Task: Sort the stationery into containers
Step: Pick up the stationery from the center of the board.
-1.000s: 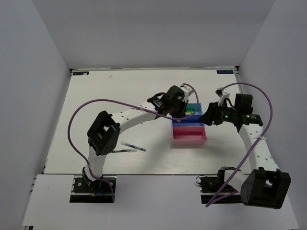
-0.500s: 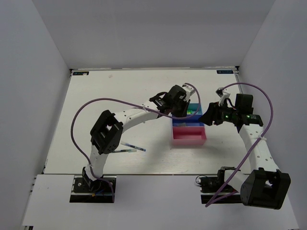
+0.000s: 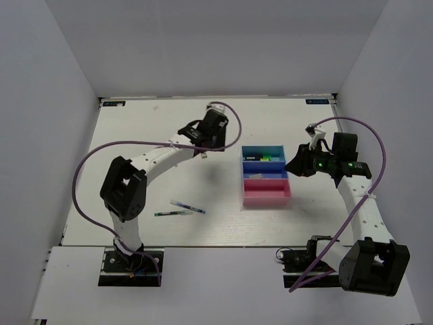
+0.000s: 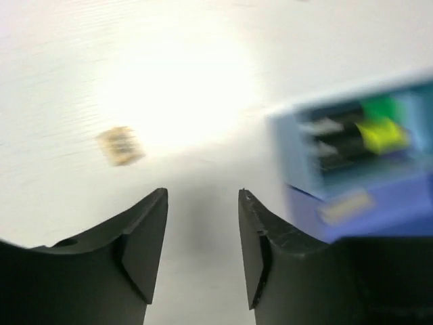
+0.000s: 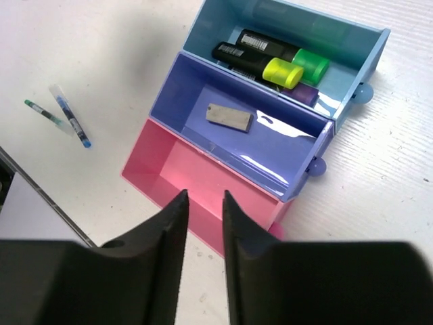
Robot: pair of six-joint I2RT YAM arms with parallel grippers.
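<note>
White desk (image 3: 135, 122) carries three joined trays in a row. At the 12 o'clock end, the light blue tray (image 5: 304, 24) holds three black highlighters (image 5: 260, 44), with yellow, green and purple caps. The dark blue tray (image 5: 183, 95) holds a greyish eraser (image 5: 229, 116), and the pink tray (image 5: 183, 169) lies at 6 o'clock. Two pens (image 3: 181, 208) lie at 8 o'clock from the trays. A blurred tan block (image 4: 120, 145) rests at 7 o'clock from the left pincer (image 4: 203, 196), which is released and grasps nothing. The right pincer (image 5: 205, 196), at 3 o'clock of the trays, is narrowly parted with nothing between its fingers.
</note>
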